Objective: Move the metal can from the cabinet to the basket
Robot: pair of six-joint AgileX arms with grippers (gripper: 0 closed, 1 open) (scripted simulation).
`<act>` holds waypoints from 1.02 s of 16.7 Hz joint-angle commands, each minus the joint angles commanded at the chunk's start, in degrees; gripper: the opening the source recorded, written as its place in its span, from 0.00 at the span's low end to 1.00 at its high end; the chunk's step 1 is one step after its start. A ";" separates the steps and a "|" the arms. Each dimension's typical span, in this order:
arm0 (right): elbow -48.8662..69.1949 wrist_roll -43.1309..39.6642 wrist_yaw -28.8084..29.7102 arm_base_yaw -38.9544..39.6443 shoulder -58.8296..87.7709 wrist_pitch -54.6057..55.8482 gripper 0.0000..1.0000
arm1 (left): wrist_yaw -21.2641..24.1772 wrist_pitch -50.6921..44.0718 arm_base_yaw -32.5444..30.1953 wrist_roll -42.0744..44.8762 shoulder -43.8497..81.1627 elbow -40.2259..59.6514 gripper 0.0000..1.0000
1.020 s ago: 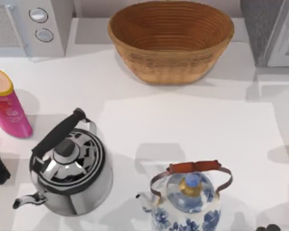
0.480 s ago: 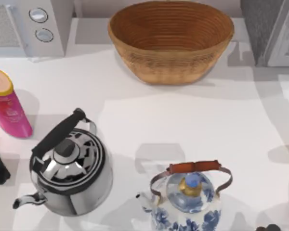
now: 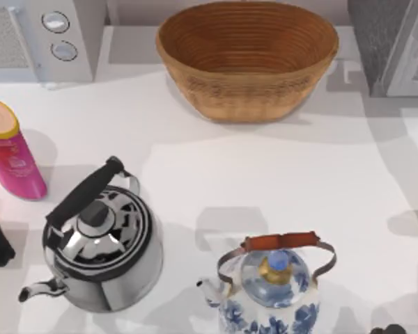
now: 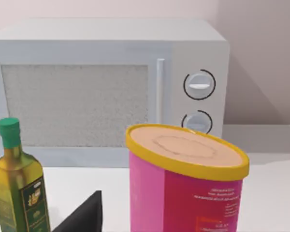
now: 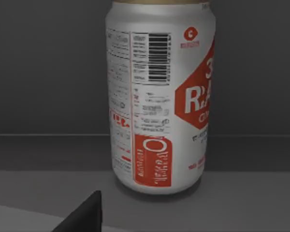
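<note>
Altogether: one metal can (image 5: pixel 159 96), one basket (image 3: pixel 247 59).

Before my right wrist, the metal can (image 5: pixel 159 96) shows smooth brushed silver with a printed label. The basket (image 3: pixel 247 59) is ribbed, matt wicker. The steel kettle (image 3: pixel 101 240) gleams mirror-bright; the porcelain kettle (image 3: pixel 272 292) is glossy.

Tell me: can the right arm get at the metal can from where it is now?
Probably yes. In the right wrist view the metal can stands upright on a dark shelf straight ahead of the camera, close, with nothing between them. How the jaws stand cannot be told.
</note>
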 joint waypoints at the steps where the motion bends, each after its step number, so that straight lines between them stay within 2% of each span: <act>1: 0.08 0.01 0.08 -0.02 0.19 0.02 1.00 | 0.00 0.00 0.00 0.00 0.00 0.00 1.00; 10: 10.73 -0.03 2.43 1.87 14.01 3.58 1.00 | 0.00 0.00 0.00 0.00 0.00 0.00 1.00; 17: 13.13 -0.02 2.17 1.53 16.21 3.39 1.00 | 0.00 0.00 0.00 0.00 0.00 0.00 1.00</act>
